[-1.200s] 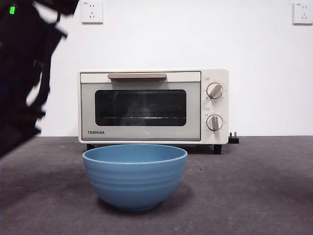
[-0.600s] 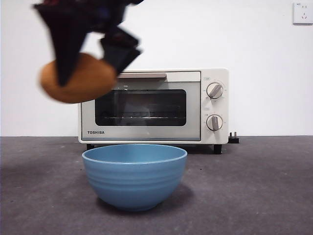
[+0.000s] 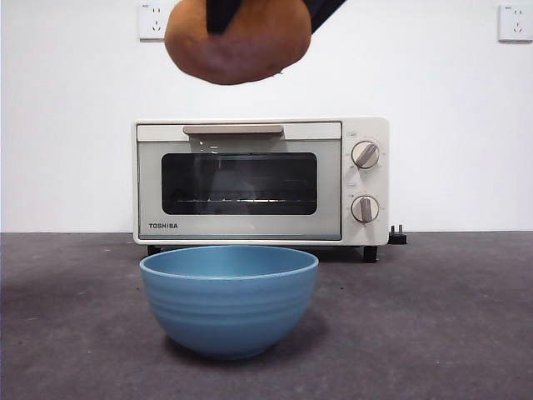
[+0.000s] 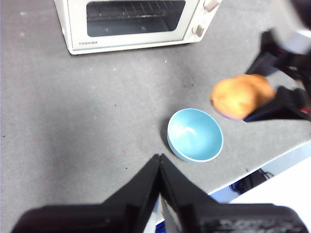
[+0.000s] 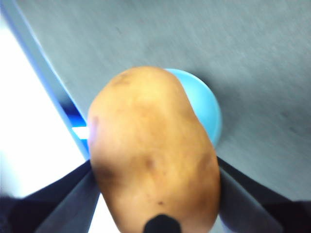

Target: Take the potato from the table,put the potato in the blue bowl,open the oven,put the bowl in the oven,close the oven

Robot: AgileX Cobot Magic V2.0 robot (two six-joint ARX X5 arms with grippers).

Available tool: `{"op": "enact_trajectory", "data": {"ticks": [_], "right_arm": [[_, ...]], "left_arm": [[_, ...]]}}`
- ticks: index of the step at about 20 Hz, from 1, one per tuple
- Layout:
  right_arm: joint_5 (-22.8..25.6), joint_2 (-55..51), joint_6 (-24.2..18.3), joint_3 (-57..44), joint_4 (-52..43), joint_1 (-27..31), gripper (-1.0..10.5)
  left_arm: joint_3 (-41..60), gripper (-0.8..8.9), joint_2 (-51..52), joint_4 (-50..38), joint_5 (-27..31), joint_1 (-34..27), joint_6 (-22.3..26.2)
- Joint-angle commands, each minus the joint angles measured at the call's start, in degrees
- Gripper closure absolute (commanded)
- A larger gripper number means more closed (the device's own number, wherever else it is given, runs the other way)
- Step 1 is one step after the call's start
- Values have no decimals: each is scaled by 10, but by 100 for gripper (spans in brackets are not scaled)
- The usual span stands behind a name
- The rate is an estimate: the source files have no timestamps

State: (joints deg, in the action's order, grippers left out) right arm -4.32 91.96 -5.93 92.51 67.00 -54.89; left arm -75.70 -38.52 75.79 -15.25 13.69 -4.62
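- Potato (image 3: 237,42): top cut off by the front view's upper edge; in the right wrist view it fills the middle, its near end cut by the picture's edge.
- Right gripper (image 5: 155,194): in the front view only two dark slivers at 12 o'clock above the potato; fingers (image 5: 63,204) mostly cut off by the view's upper edge, blurred.
- Blue bowl (image 5: 209,111): largely hidden behind the potato in the right wrist view; only the upper part of its inside seen from the front.
- Oven (image 4: 131,22): top cut off in the left wrist view; knob markings too small to read.
- Desk (image 5: 218,43): motion-blurred only in the right wrist view.
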Motion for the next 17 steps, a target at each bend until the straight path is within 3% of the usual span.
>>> {"op": "enact_trajectory", "data": {"ticks": [1, 6, 9, 13, 17], "right_arm": [[-17, -55, 51, -129, -95, -2, 957], [-11, -108, 163, -317, -309, -2, 957], [3, -93, 184, -349, -386, -2, 957], [44, -70, 184, -353, -407, -1, 950], [32, -30, 188, -353, -414, -1, 941]], "left_arm": [[-1, 819, -8, -2, -2, 3, 12], [-1, 819, -29, -2, -2, 3, 22], [-1, 819, -35, -2, -2, 3, 26], [-1, 819, -38, -3, -2, 3, 38], [-1, 819, -39, -3, -2, 3, 42]]}}
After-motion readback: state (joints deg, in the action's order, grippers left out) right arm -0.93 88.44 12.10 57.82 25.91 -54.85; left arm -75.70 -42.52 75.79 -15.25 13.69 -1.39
